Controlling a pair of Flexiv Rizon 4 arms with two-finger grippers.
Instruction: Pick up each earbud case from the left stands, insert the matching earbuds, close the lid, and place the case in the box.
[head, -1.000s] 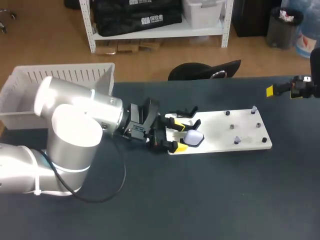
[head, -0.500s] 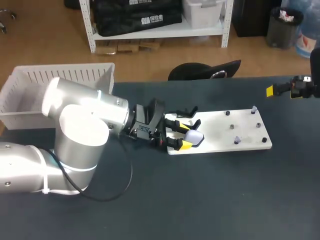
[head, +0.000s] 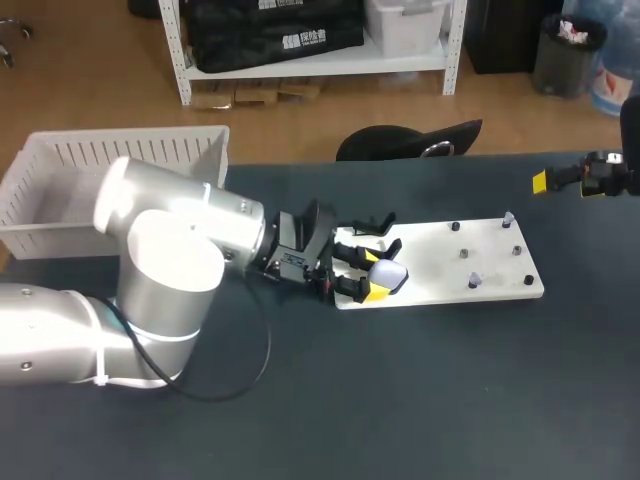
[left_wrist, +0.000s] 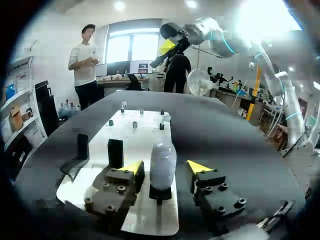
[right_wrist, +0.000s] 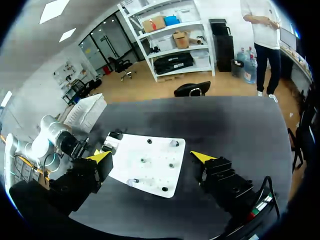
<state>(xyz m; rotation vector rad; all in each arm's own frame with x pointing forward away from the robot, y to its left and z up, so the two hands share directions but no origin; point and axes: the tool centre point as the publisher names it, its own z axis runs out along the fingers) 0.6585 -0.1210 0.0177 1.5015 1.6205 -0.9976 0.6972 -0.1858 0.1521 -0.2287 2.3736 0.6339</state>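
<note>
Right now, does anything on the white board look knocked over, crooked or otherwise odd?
Nothing stands out. The earbud case is upright on its stand on the white board, between the open fingers of the left pincer. The board lies flat on the table.

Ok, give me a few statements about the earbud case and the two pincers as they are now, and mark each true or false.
1. The left pincer has one finger on each side of the white earbud case. True.
2. The case lies in the white basket. False: it sits on a black stand on the white board.
3. The right pincer holds an earbud. False: it is open and empty, well off the board.
4. The case stands upright. True.
5. The left pincer is shut on the case. False: a gap shows beside the case, so it is open.
</note>
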